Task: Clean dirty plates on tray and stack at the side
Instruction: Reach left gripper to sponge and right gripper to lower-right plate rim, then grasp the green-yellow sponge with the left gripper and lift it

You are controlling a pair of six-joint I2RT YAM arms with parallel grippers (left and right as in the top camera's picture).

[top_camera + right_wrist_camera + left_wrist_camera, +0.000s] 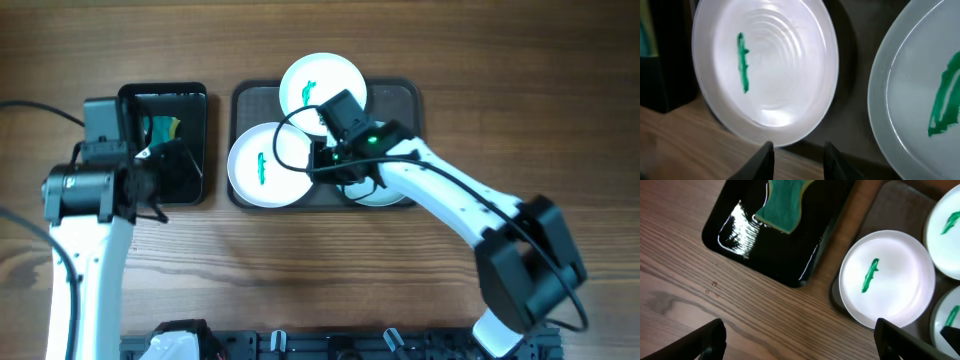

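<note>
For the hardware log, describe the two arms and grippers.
The left arm and right arm have white tubular links and boxy black joint housings. Thin black cables loop along them. A green light glows at the right wrist. Gripper fingers are black.

Bright, even light; glare on the glossy black tray (740, 237); right-wrist view slightly blurred.

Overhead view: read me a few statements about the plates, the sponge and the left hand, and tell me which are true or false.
The sponge lies in the glossy black tray. True.
The left white plate is wiped clean. False: it has a green smear.
The three plates are stacked beside the dark tray. False: they lie spread on it.
The left hand is open and empty. True.
</note>
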